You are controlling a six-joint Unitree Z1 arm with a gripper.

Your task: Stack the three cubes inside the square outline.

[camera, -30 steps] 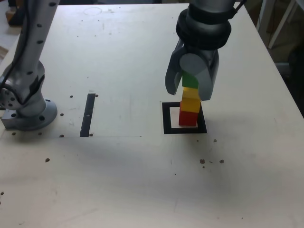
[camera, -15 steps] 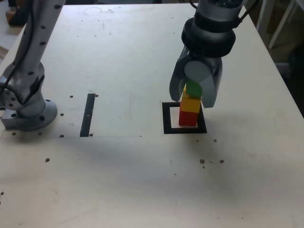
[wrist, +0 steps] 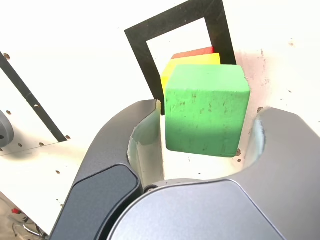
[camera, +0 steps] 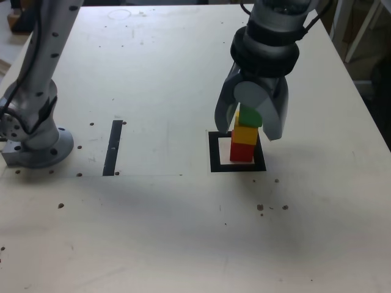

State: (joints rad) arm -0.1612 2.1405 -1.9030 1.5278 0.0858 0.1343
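Around the green cube, the fingers stand parted and released, one on each side of it. The wrist view shows a gap between the cube and each finger, narrower on one side than on the other.

Just beneath, the green cube rests on the yellow cube, sitting slightly askew and a little toward the exterior view's right, so that a sliver of yellow shows beside its left edge. The yellow cube stands on the red cube, the lowest of the three.

Farther out, the black square outline lies flat around the foot of the stack. The red cube is at the exterior view's right part of the pale centre, beside that border.

Beyond, on the pale surface, a straight black strip lies between the outline and the round grey base at the exterior view's left.
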